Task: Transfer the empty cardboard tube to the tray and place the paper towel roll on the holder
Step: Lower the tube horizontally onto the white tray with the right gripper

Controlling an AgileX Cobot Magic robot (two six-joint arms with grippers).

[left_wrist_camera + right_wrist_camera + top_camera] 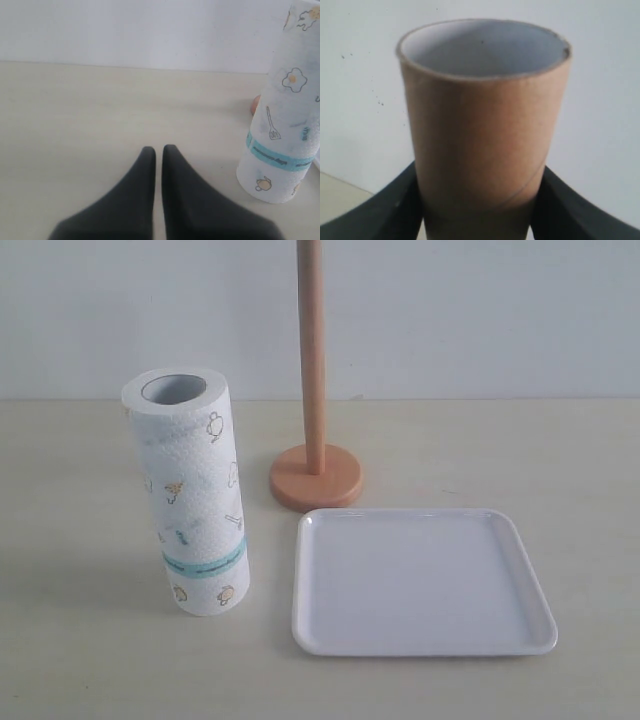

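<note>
On the pale desk (80, 650) the paper towel roll (190, 490) stands on end at the left, its grey core open upward and its teal band low on its side. Just behind it and to the right stands the holder (313, 465), with its round base flat on the desk and its thin bare pole rising out of the top of the exterior view. The tray (425, 585) lies flat in front of the holder's base, close to it but not touching. It is just right of the roll, with a narrow strip of desk between them. A plain white wall closes the scene behind.

The left fingers (145, 195) are dark and tapering. They are drawn almost together, with only a thin slit between their tips, and grip nothing over open desk. In the left wrist view the roll stands off to one side, ahead of the tips and apart from them, and a sliver of the holder's orange base shows behind it.

The empty cardboard tube (482, 125) shows only in the right wrist view. The right fingers (390, 212) are clamped on it, one on each side, and its brown body runs out beyond them to an open round end with a pale inside. A faint spiral seam crosses it near the fingers. Behind it is white wall, with a corner of desk at the edge of the view; where the tube hangs with respect to the tray cannot be told
</note>
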